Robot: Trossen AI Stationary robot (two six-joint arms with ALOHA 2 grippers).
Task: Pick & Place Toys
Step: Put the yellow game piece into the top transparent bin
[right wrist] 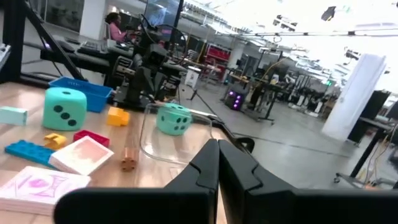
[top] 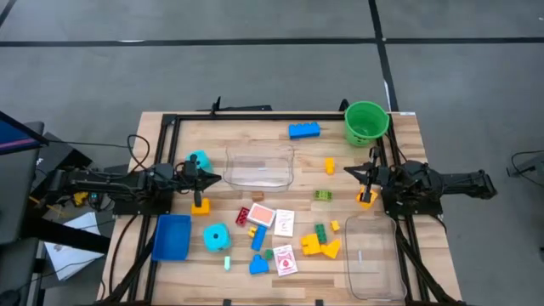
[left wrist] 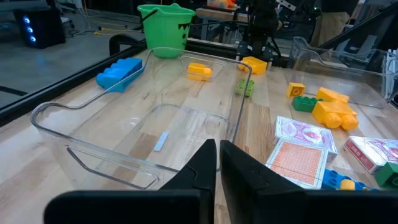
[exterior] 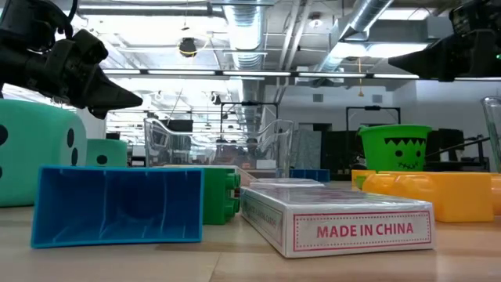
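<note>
The toys lie scattered over the wooden table: a long blue brick point(top: 303, 130) at the far side, two teal dice point(top: 198, 161) point(top: 217, 237), white-and-red picture cards point(top: 283, 223), and yellow bricks point(top: 319, 246), green bricks point(top: 323, 195) and blue bricks point(top: 258, 242) near the middle. My left gripper point(top: 212, 177) point(left wrist: 217, 163) is shut and held above the table at its left, pointing at a clear tub point(top: 259, 166). My right gripper point(top: 348, 170) point(right wrist: 217, 163) is shut and held level at the right. Neither touches anything.
A green bucket point(top: 366, 122) stands at the far right corner. A second clear tub point(top: 372, 255) sits at the near right and a blue tray point(top: 172, 236) at the near left. Orange bricks point(top: 201, 205) point(top: 366, 199) lie close to each arm. A black frame point(top: 255, 115) borders the table.
</note>
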